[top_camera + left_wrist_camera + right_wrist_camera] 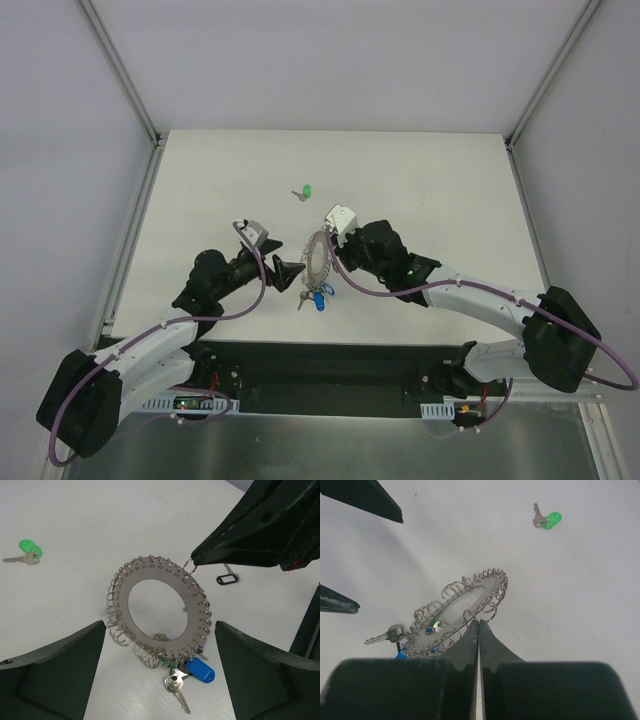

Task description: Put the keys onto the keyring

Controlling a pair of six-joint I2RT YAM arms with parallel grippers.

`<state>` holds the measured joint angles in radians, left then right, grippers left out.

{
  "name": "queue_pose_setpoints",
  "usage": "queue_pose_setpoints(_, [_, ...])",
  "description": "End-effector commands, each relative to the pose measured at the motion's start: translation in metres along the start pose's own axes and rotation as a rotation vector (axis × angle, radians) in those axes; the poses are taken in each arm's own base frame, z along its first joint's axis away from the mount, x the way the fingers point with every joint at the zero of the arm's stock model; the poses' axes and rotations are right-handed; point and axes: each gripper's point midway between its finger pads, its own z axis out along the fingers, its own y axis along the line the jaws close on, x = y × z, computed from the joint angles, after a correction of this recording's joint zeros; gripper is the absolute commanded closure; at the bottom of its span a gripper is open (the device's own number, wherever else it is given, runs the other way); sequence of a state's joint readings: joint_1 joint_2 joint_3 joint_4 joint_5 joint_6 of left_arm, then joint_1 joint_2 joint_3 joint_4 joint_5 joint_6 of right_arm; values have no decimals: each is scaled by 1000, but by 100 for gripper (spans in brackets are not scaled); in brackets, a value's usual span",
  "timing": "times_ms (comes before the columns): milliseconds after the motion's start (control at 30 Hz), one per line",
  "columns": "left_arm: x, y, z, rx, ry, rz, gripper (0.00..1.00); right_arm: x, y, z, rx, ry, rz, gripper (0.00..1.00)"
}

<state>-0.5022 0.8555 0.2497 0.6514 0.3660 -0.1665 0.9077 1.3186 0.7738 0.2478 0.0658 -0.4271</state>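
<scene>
One keyring [158, 573], rim pinched by right hand [478, 622]

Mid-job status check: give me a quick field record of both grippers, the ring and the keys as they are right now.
right gripper: shut on a rim loop of the keyring
keyring: tilted, one edge raised by that grip
left gripper: open, facing the ring, holding nothing
blue key: hangs at the ring's low edge
green key: loose on the table, apart from the ring
black key: loose on the table, off the ring
</scene>
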Motion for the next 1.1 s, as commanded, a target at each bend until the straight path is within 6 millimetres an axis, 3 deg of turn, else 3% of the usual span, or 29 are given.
queue_pose_setpoints(0, [-43,-27,6,175,-189,169,12,-43,6,-5,-42,-147,26,99])
queue_pose_setpoints(300, [-12,-44,19,361,-87,233,26,-56,21,-8,-127,-185,33,99])
queue_pose_setpoints(367, [-17,-43,25,369,-91,257,35,-56,25,-8,-146,-185,32,99])
queue_pose_setpoints(733, [-15,-44,48,458,-48,269,48,-54,30,-5,-165,-177,28,99])
queue_pose_setpoints(1067, [-7,-52,54,572,27,206,88,-54,30,-6,-168,-172,17,99])
